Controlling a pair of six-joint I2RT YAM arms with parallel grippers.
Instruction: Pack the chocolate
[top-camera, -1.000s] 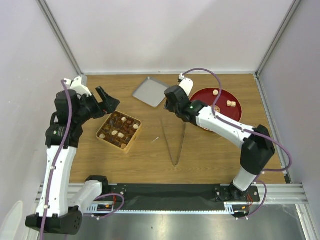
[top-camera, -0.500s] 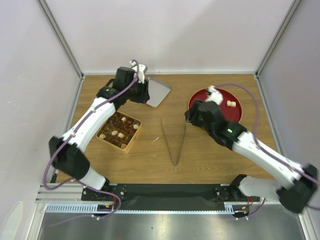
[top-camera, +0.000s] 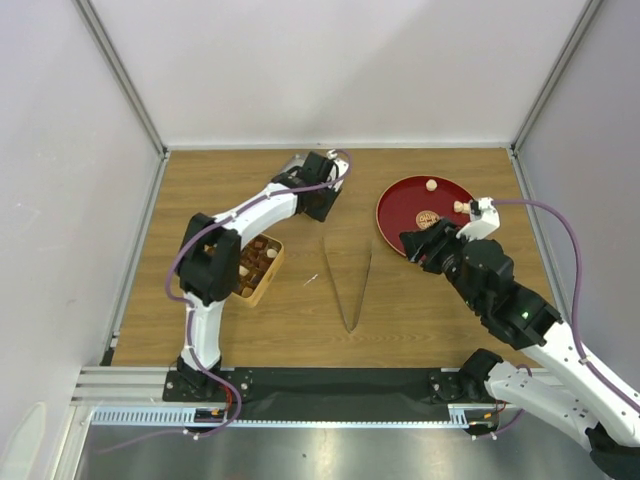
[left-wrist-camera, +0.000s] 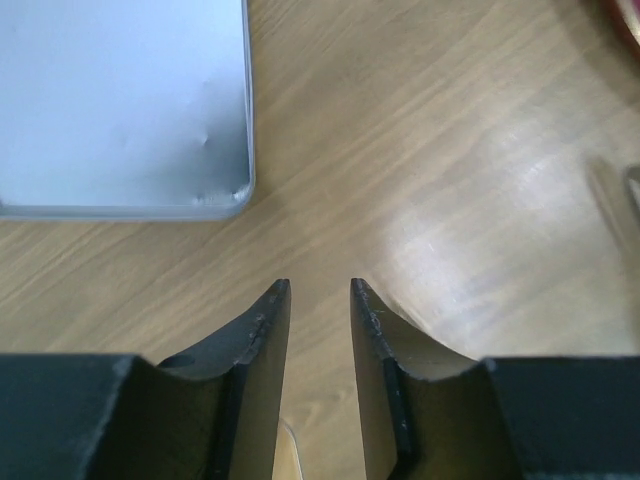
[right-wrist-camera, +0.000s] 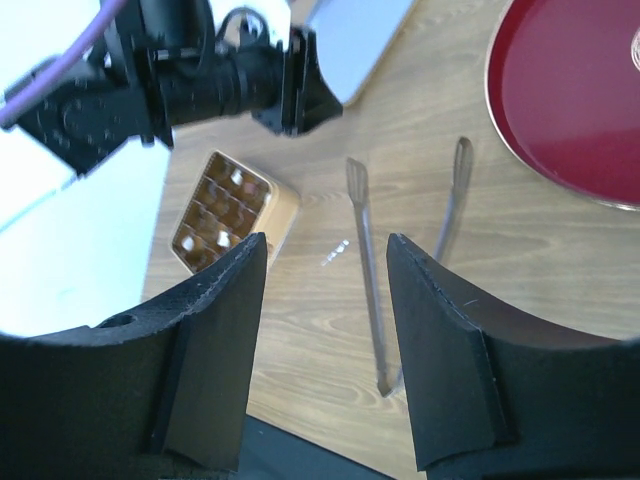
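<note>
Seemingly mid-packing, most of the small brown, tan and cream chocolate sweets (top-camera: 250, 262) are sitting in the square tan gridded box (top-camera: 268, 280), while a few are waiting on the round red plate (top-camera: 400, 200). Both pincers are hanging released and empty (the left pincer (left-wrist-camera: 318, 287) barely parted beside the flat grey metal lid (left-wrist-camera: 120, 100), the right pincer (right-wrist-camera: 325, 245) wider, above the thin metal tongs (top-camera: 347, 290)). The next move is probably calling for a careful pinch on the grey lid.

- I see most of the chocolate (top-camera: 255, 262) packed in the grid box (top-camera: 271, 272), left of centre in the top view: dark brown and tan pieces, a few cream.
- Three cream pieces (top-camera: 431, 184) lie loose on the red plate (top-camera: 400, 200), two of them touching, upper right.
</note>
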